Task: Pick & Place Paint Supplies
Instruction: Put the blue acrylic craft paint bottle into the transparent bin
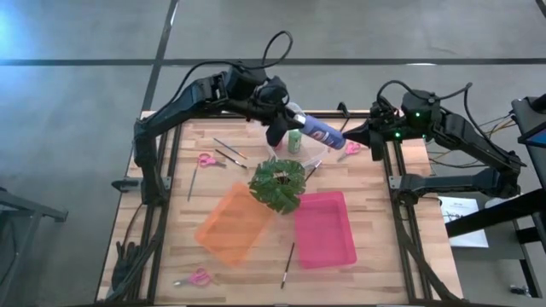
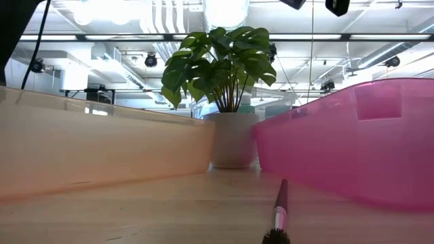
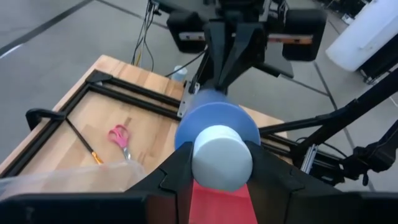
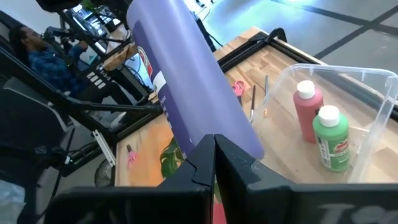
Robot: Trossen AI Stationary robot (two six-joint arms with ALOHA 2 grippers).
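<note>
A blue-purple paint bottle [image 1: 320, 130] with a white cap is held lying nearly level in the air over the table's far middle. My left gripper [image 1: 286, 119] is shut on its cap end. My right gripper [image 1: 348, 139] is shut, with its fingertips at the bottle's base end [image 4: 239, 140]. A maroon-pink bottle [image 4: 308, 112] and a green bottle [image 4: 329, 140] stand upright in a clear tray [image 4: 373, 93] below. Pink-handled scissors [image 1: 206, 159], another pair [image 1: 350, 147] and a third pair [image 1: 198, 276] lie on the table. So do thin brushes [image 1: 229, 151]. My left gripper pinches the bottle's white cap [image 3: 221, 158] between its two fingers [image 3: 174, 171], which lie along the bottle. The bottle is lifted clear and sticks out level beyond the fingertips, toward the table's right. My right gripper: whether its shut fingertips [image 3: 219, 68] touch the bottle's base, I cannot tell.
A potted leafy plant [image 1: 277, 183] stands mid-table between the orange tray [image 1: 235, 223] and the pink tray [image 1: 324, 228]. One brush [image 1: 288, 264] lies near the table's near edge, close to the low camera [image 2: 278, 217]. Black frame rails line the table's sides.
</note>
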